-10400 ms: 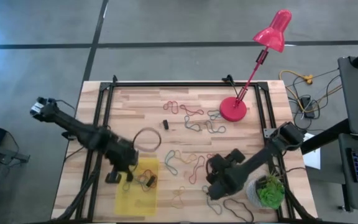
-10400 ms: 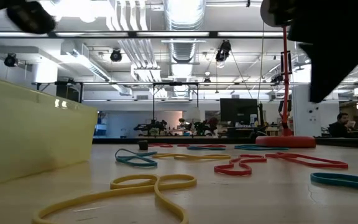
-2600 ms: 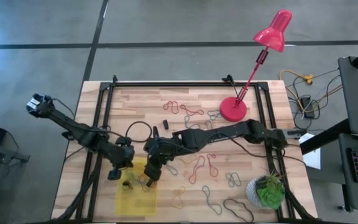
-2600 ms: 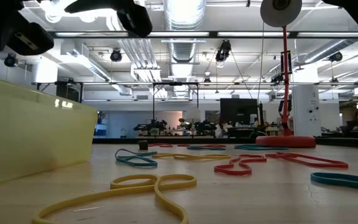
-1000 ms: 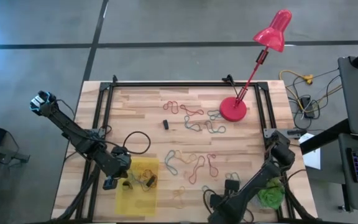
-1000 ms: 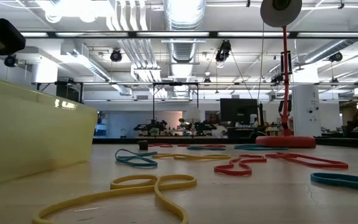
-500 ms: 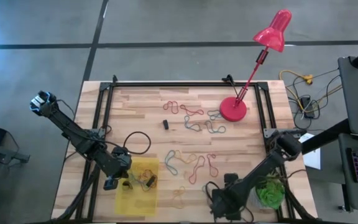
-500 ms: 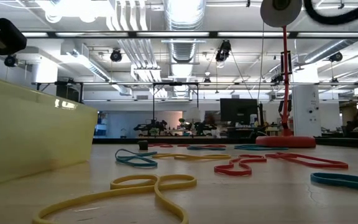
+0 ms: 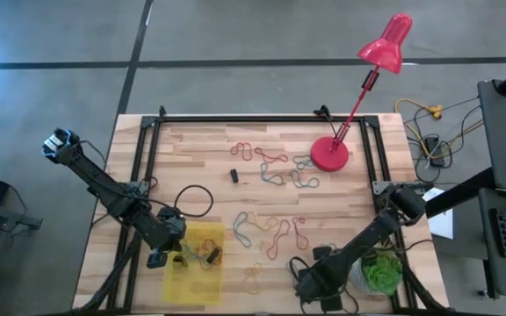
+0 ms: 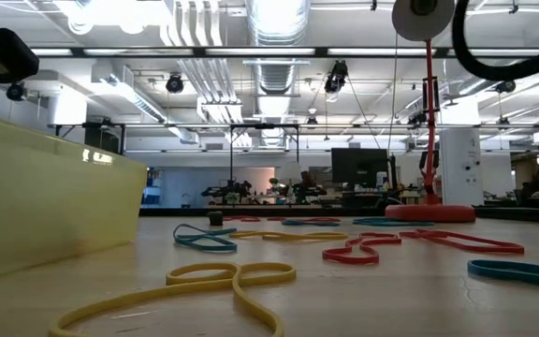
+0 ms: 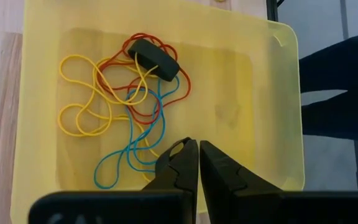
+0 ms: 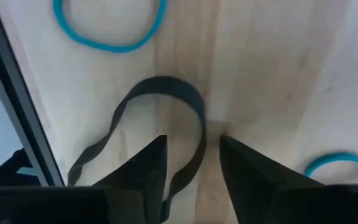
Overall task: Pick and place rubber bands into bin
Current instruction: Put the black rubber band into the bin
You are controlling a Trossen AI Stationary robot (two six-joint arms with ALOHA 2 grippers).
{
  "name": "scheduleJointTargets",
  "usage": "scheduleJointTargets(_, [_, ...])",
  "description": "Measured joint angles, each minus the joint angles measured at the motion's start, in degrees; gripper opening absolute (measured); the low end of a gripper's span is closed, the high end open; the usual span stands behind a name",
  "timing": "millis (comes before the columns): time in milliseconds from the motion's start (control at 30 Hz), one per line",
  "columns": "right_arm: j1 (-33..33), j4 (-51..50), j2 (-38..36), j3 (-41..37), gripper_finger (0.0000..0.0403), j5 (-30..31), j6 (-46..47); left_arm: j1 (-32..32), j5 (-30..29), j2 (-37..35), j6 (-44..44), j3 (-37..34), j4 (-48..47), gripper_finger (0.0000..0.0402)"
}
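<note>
The yellow bin (image 9: 193, 262) sits on the table (image 9: 191, 149) near its front left corner, with its long side running from the front edge toward the back. Inside it lie a few rubber bands (image 11: 114, 93), yellow, red and blue, all tangled together, and a small dark block (image 11: 153, 58) rests on top of them. The left gripper (image 11: 199, 167) hangs just above the bin at its left side, and its fingers are pressed together with nothing between them. Many more bands (image 9: 269, 230) lie loose and flat across the middle of the table, between the bin and the pink lamp (image 9: 330, 154) near the back right corner. The right gripper (image 12: 191, 163) is low over the front edge of the table, next to the green plant (image 9: 379, 271). Its fingers are apart, one on each side of a dark band (image 12: 160, 118) that lies flat on the wood in a bent, wavy loop. Two blue bands (image 12: 109, 28) lie close by.
</note>
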Motion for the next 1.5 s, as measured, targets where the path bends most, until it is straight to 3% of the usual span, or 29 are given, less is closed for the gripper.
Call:
scheduleJointTargets(400, [-0.33,0.33,-0.35,-2.19,0.0019,1.65,0.58,0.0,0.04,-0.02,0.04,0.0,-0.02,0.0])
scheduleJointTargets(567, [-2.44,0.0,0.07,0.71,0.0009,0.97,3.32,0.0,0.3,-0.04,0.07,0.0,-0.03,0.0])
scheduleJointTargets(900, [-10.91,0.74,-4.87,15.68,0.0008,13.6,9.81,0.04,0.3,-1.48,0.3,0.27,-0.18,0.0])
scheduleJointTargets(1133, [-20.36,4.06,-0.87,28.25,0.0008,14.31,1.81,0.0,-8.19,-2.44,2.91,1.96,-0.01,0.0004])
scheduleJointTargets(1267, [-23.62,4.32,3.43,37.73,0.0008,15.1,-2.45,0.04,-13.72,-2.11,4.81,2.82,0.13,0.0039])
scheduleJointTargets(1500, [-25.94,3.13,13.4,54.77,0.0008,17.02,-7.02,0.04,-20.56,-2.43,4.86,3.94,2.24,0.014])
